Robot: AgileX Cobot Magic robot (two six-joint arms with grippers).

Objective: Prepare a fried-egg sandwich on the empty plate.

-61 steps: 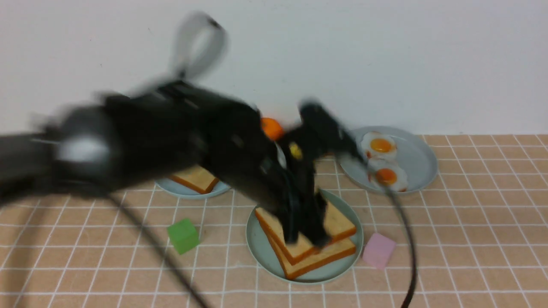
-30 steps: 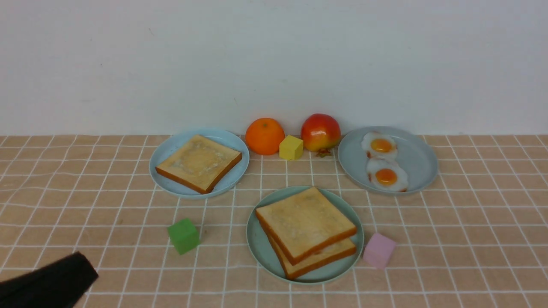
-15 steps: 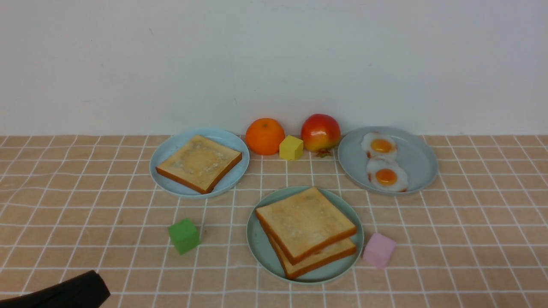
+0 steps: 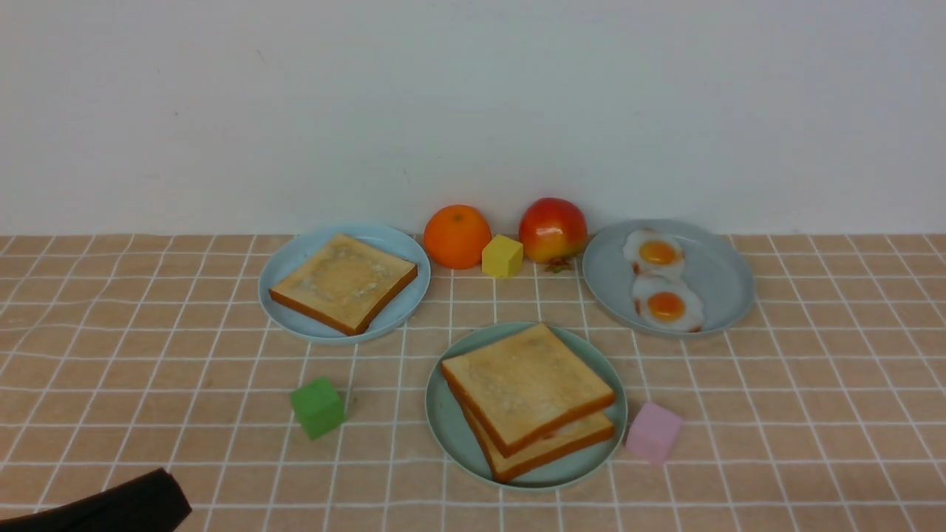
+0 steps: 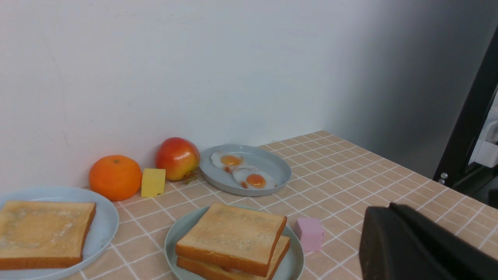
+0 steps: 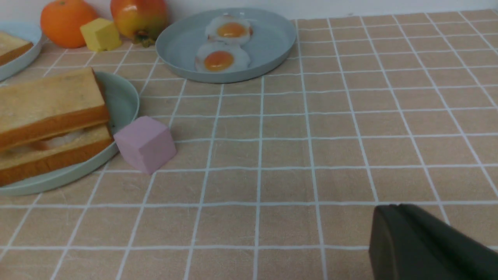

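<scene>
Step in hand: judged to be the pull-back after stacking; best done by keeping both arms low at the near edge of the desk (image 4: pixel 813 414), clear of the plate, so nothing nudges the stack
Sandwich: the fried-egg sandwich (image 4: pixel 528 399) lies on the empty plate (image 4: pixel 443 421), near the middle of the desk toward the near edge; two golden-tan slices with orange-brown crusts, the top one turned slightly off the lower
Fried egg: only a pale sliver (image 6: pixel 66 138) shows between the slices in the right wrist view; yolk hidden
Left end effector: a dark part (image 4: pixel 111 506) sits at the near left corner; whether its jaws are parted or closed I cannot tell
Right end effector: only a dark edge (image 6: pixel 424 245) shows in its own wrist view; state likewise cannot be told
Task progress: looks complete, as a judgement
</scene>
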